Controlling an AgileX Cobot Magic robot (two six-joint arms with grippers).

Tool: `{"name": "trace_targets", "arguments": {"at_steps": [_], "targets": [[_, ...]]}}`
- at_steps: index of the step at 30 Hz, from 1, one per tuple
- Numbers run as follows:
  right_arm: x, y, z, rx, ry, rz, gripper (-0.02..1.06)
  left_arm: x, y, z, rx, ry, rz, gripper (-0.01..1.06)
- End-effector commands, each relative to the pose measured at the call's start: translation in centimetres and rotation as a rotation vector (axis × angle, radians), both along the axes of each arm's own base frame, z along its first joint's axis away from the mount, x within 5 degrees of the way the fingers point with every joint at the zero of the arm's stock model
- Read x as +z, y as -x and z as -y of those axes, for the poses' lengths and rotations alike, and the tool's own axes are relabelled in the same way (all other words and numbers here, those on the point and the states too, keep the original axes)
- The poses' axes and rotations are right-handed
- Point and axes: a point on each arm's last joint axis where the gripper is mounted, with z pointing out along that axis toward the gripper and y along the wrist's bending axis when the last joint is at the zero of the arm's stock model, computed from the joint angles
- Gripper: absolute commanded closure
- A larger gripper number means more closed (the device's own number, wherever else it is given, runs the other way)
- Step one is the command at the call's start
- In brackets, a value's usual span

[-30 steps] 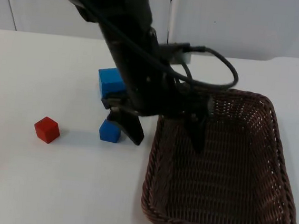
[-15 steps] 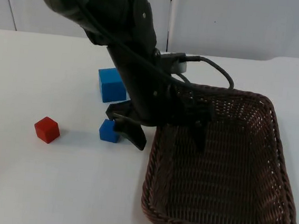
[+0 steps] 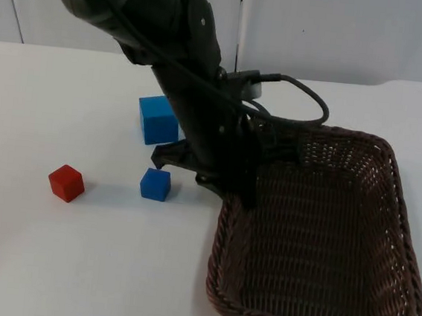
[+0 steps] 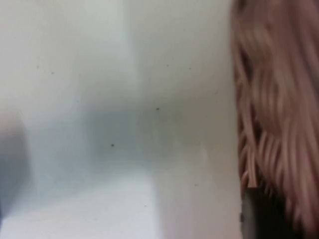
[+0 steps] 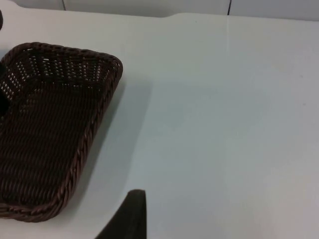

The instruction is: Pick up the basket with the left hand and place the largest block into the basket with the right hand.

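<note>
Left gripper [image 3: 233,181] sits at the near-left rim of the basket [image 3: 384,219], its fingers down at the wicker edge; whether they have closed on the rim cannot be told, since the arm's own body covers them in the top view and the left wrist view gives just a smear of weave [image 4: 279,109] beside bare table [image 4: 124,99]. The basket rests on the table at the right side, nothing inside it. The big blue block [image 3: 158,119], which is the largest, stands behind the arm's left flank, close to it. A small blue block [image 3: 155,184] lies just beside the gripper and a red block [image 3: 66,183] well apart to the left. The right gripper waits off to the side; its wrist view looks across open table to the basket [image 5: 50,124], with one fingertip [image 5: 130,214] visible, and its opening cannot be judged. Risks: a shallow bite on the thin rim may slip or tip the basket on lifting; the left arm's bulk stands near both blue blocks and could nudge them; the right arm must reach past the left arm to the largest block, so a clash is possible unless the basket is lifted away first.
</note>
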Motion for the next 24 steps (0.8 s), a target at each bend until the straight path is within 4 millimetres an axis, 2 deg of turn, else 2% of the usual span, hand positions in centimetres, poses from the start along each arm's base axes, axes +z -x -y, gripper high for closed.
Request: {"name": "trace_targets", "arguments": {"at_steps": [1,2,9,14,19,20,23,24], "targets": [[0.1,0.0,0.0,-0.011,0.003,0.011,0.00,0.2,-0.1,0.3,0.014,0.016,0.006,0.96],[0.1,0.0,0.0,-0.011,0.003,0.011,0.00,0.2,-0.1,0.3,0.027,0.020,0.005,1.06],[0.1,0.0,0.0,-0.011,0.003,0.011,0.00,0.3,0.0,0.5,0.067,0.048,-0.033,1.05],[0.1,0.0,0.0,-0.011,0.003,0.011,0.00,1.1,0.3,0.6,0.071,0.071,-0.052,1.05],[0.1,0.0,0.0,-0.011,0.003,0.011,0.00,4.3,0.3,0.5,0.048,0.090,0.014,1.05],[0.1,0.0,0.0,-0.011,0.003,0.011,0.00,4.3,0.3,0.5,0.048,0.090,0.014,1.05],[0.1,0.0,0.0,-0.011,0.003,0.011,0.00,6.5,0.7,0.0,0.020,0.088,0.036,1.05],[0.1,0.0,0.0,-0.011,0.003,0.011,0.00,6.5,0.7,0.0,0.020,0.088,0.036,1.05]]}}
